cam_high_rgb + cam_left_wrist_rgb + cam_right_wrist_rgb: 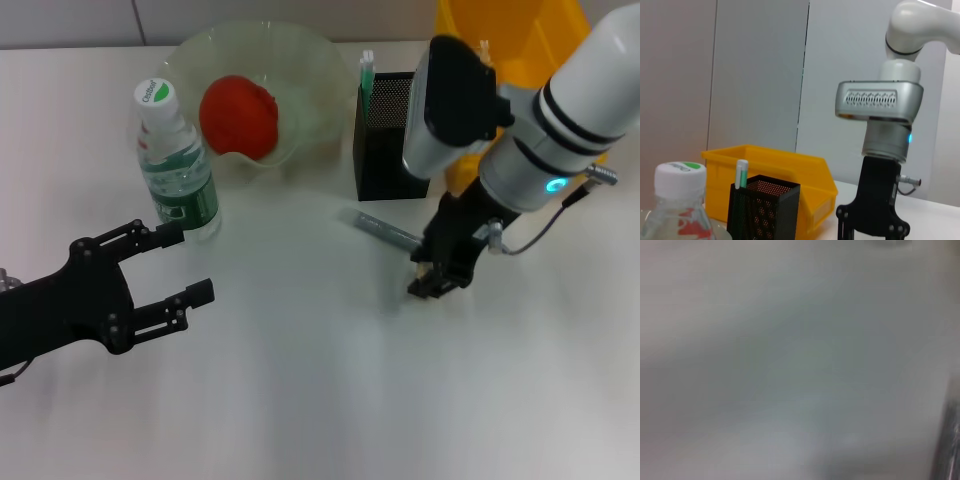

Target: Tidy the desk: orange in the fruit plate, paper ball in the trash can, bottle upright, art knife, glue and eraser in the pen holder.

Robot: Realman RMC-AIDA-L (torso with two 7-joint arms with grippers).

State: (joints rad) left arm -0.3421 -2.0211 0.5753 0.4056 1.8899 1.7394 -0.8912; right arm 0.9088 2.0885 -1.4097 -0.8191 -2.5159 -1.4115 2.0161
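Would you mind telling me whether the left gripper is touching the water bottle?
Cannot tell. In the head view the left gripper's upper finger tip overlaps the water bottle's base, but no view shows contact or a gap plainly.

White, rounded casing on the right arm (560, 110), ringed with two black bands and lit by a small cyan light at about 5 o'clock of them. Silver vented wrist block, thin grey cable looping from a metal plug. Matte black right gripper (437, 270). All-black skeletal left gripper (165, 265), two-fingered, linkage bars dotted with small screws.
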